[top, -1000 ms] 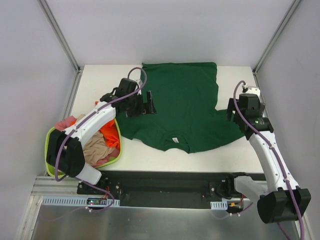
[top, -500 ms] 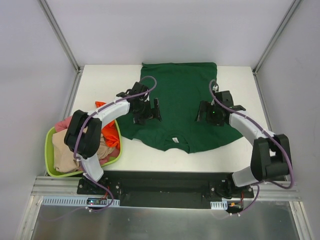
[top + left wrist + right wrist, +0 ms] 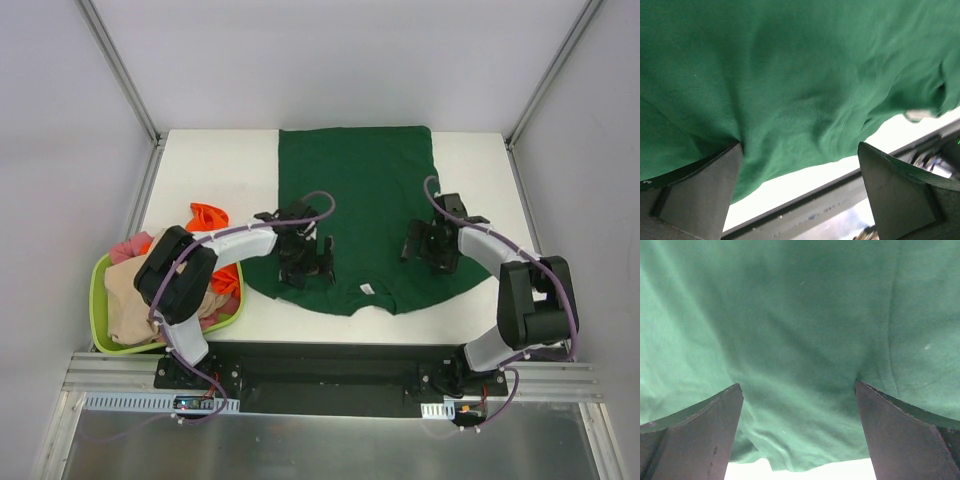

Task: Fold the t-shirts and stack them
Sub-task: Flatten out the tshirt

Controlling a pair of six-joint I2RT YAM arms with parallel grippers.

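A large dark green t-shirt [image 3: 360, 200] lies spread flat on the white table, neck and white label [image 3: 368, 288] toward the near edge. My left gripper [image 3: 308, 262] is open and rests on the shirt's near left part; in the left wrist view the green cloth [image 3: 790, 90] fills the space between its fingers [image 3: 700, 195]. My right gripper [image 3: 428, 245] is open on the shirt's near right part, its fingers [image 3: 900, 435] pressed onto the cloth [image 3: 800, 340]. Orange, beige and pink shirts [image 3: 205, 218] are heaped in and around the basket at the left.
A lime-green plastic basket [image 3: 225, 315] stands at the table's near left corner. The metal rail [image 3: 330, 365] with the arm bases runs along the near edge. Frame posts rise at the far corners.
Both grippers have moved toward the near edge over the shirt. The shirt has slid with them toward the front; its neck now lies closer to the table's near edge.
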